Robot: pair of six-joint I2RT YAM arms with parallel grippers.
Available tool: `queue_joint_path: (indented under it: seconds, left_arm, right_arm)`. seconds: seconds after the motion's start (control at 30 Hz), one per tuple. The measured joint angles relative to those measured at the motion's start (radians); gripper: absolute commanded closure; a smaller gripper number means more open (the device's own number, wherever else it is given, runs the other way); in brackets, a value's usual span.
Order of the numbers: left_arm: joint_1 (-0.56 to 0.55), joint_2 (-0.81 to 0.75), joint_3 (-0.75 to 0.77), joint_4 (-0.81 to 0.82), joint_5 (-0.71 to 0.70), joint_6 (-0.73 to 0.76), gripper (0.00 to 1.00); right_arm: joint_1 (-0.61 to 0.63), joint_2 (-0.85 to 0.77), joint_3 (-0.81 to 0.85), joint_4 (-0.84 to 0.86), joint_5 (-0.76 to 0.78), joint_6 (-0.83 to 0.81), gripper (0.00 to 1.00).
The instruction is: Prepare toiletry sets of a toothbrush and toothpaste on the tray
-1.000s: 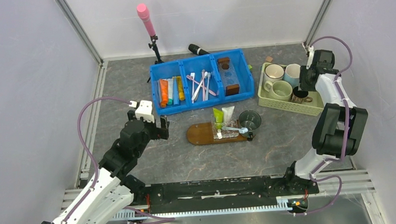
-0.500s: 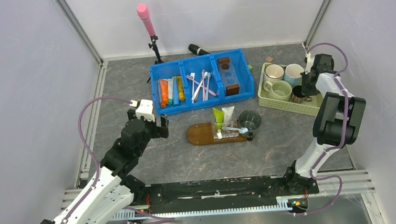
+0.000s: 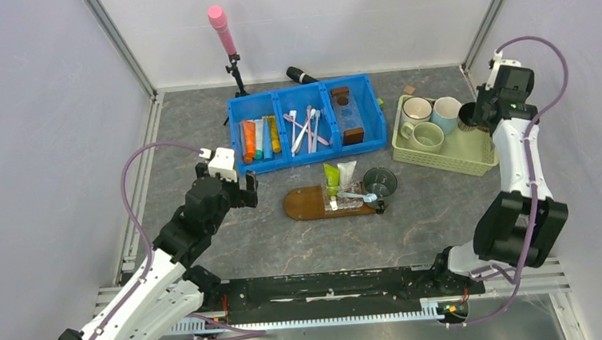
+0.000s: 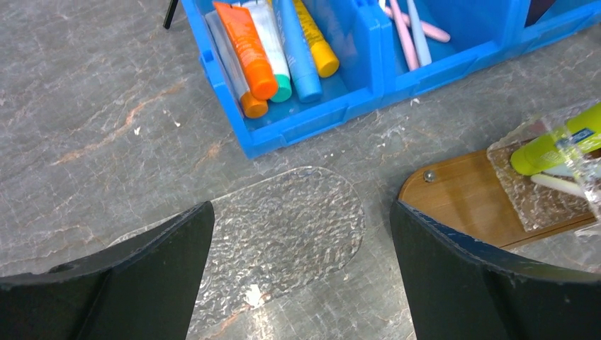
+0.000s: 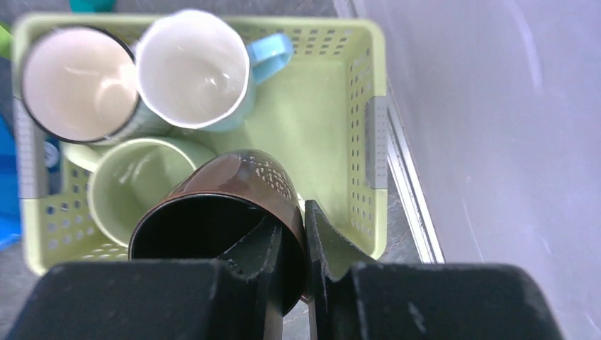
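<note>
The dark brown wooden tray lies mid-table; its left end shows in the left wrist view. At its right end are a green toothpaste tube, a white tube and a light blue toothbrush, partly on a clear plastic piece. The green tube also shows in the left wrist view. My left gripper is open and empty, left of the tray, over a clear textured oval plate. My right gripper is shut on the rim of a brown mug, held above the basket.
The blue bin behind the tray holds orange, yellow and blue tubes and several toothbrushes. The pale green basket at right holds a white, a blue and a green mug. A dark cup sits by the tray's right end. A pink microphone stands at the back.
My right arm has lifted the brown mug out of the basket and carried it up and toward the far right. The left arm has barely moved.
</note>
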Motion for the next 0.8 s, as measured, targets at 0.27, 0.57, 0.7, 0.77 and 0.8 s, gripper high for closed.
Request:
queue_joint_path:
  seconds: [0.27, 0.57, 0.7, 0.77, 0.8]
  left_arm:
    - [0.000, 0.059, 0.153, -0.018, 0.043, -0.038, 0.00]
    - [0.000, 0.146, 0.297, -0.057, 0.134, -0.158, 0.00]
    - [0.000, 0.181, 0.349, -0.061, 0.180, -0.212, 0.00]
    - [0.000, 0.192, 0.374, -0.061, 0.201, -0.237, 0.00]
    - [0.000, 0.197, 0.386, -0.062, 0.207, -0.251, 0.00]
  right_arm:
    - [0.135, -0.137, 0.108, -0.062, 0.020, 0.112, 1.00]
    - [0.448, -0.154, 0.177, -0.088, 0.050, 0.255, 1.00]
    - [0.620, -0.121, 0.225, -0.097, 0.087, 0.314, 1.00]
    - [0.707, -0.082, 0.273, -0.098, 0.114, 0.332, 1.00]
    - [0.753, -0.057, 0.301, -0.096, 0.130, 0.340, 1.00]
